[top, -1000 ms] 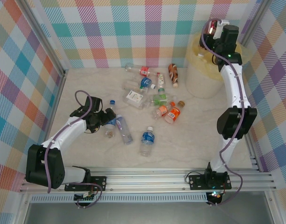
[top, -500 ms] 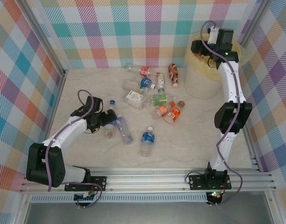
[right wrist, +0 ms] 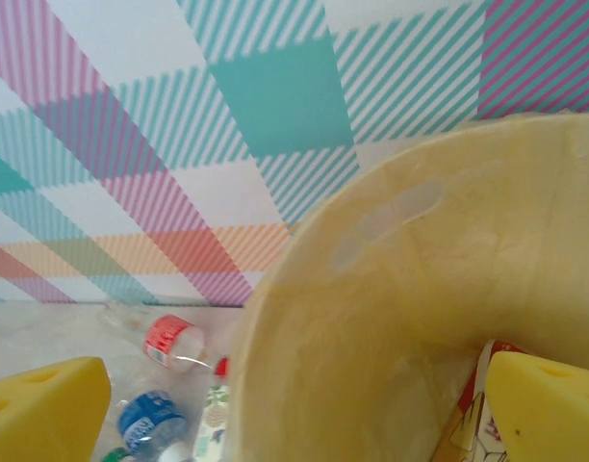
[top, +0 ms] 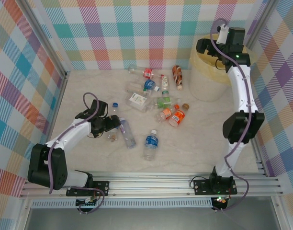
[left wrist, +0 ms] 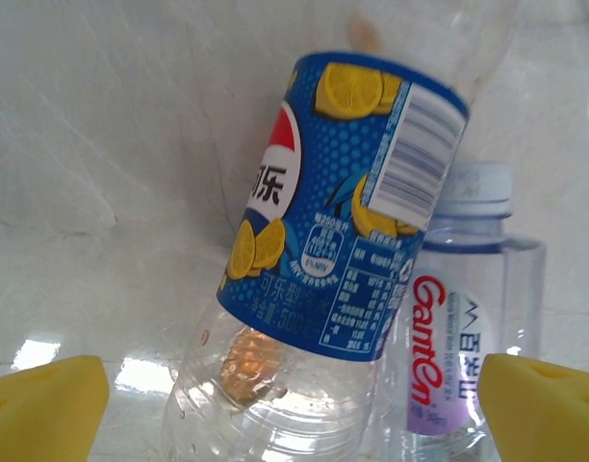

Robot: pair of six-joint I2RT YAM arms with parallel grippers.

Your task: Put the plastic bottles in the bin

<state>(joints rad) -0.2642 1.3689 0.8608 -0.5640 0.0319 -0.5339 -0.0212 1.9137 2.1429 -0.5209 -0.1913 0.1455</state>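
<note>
Down at the left of the table [top: 194,148], the left gripper [top: 114,125] has its yellow fingers spread wide. A blue-labelled bottle [left wrist: 343,221] and a Ganten water bottle [left wrist: 468,318] lie between them, both cut off at the lower edge, and I can't tell if either finger touches. Over the bin [top: 206,84] the right gripper [top: 202,46] hangs with fingers apart. A red-labelled thing [right wrist: 471,409] inside is half hidden behind one finger. Other plastic bottles [top: 156,96] lie scattered mid-table.

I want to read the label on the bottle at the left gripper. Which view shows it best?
Left wrist: the blue lemon-label bottle appears close, print readable. Top external shows it small, by the left gripper. Right wrist faces the bin.
</note>
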